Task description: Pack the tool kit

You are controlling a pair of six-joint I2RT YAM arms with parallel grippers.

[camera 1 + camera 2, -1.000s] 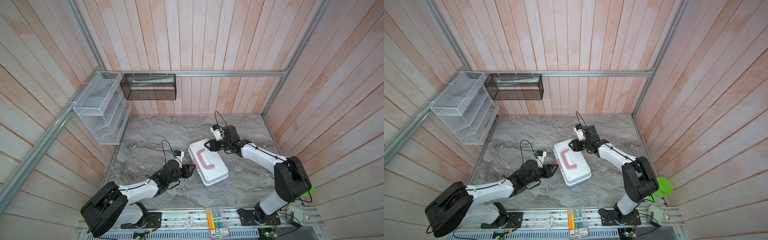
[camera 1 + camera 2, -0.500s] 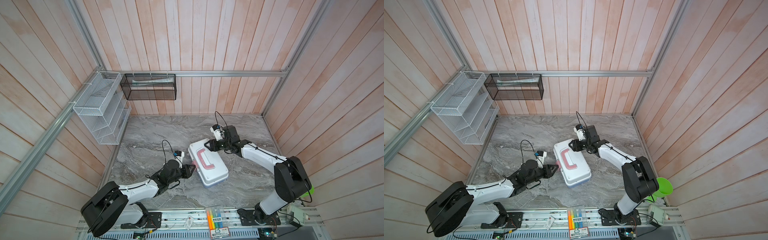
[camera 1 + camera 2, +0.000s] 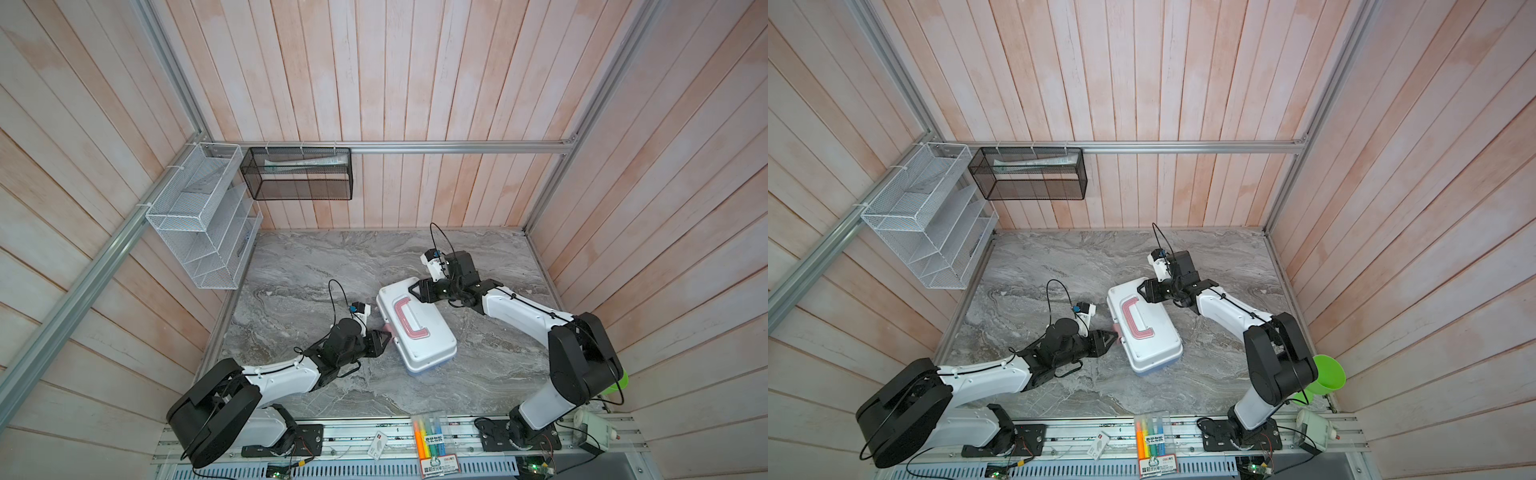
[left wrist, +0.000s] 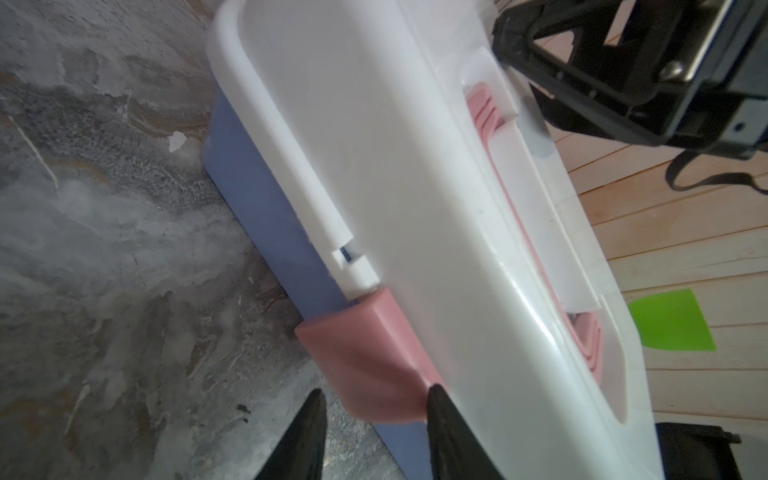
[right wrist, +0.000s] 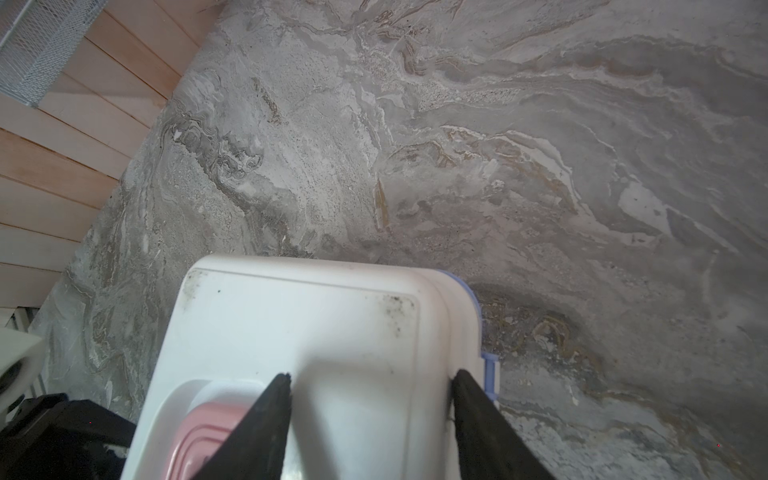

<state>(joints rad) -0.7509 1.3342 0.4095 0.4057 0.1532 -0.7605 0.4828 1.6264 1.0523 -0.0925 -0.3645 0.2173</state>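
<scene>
No text can be read for certain. The highlighter pack (image 3: pixel 432 436) at the counter's (image 3: pixel 332 266) front edge carries a white label (image 3: pixel 434 439) with dark Chinese characters and a printed card (image 3: pixel 439 464), both too small to make out.

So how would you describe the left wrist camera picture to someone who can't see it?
Two black fingertips of the left gripper straddle the pink latch on a closed tool kit, white lid over blue base, lying on a grey marble table. A green cup shows beyond it.
</scene>
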